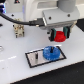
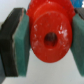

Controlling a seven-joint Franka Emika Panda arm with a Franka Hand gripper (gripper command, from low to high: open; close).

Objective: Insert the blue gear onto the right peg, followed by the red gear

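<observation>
Overhead, the gripper (image 1: 60, 36) points straight down, its fingers (image 2: 17, 42) clamped on the red gear (image 2: 50, 37) — hole axis vertical — just above the blue gear (image 1: 51, 52), which lies flat on the base plate (image 1: 35, 58).

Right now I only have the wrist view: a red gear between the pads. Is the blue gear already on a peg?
Observer: Yes. In the exterior view the blue gear sits on the base plate, toward that view's right.
Operator: Where am I relative to it?
Observer: The gripper holds the red gear above the blue gear, offset toward the exterior view's right and not touching it.
Operator: Any other peg free?
Observer: A thin peg stands bare on the plate, on the exterior view's left of the blue gear.
</observation>
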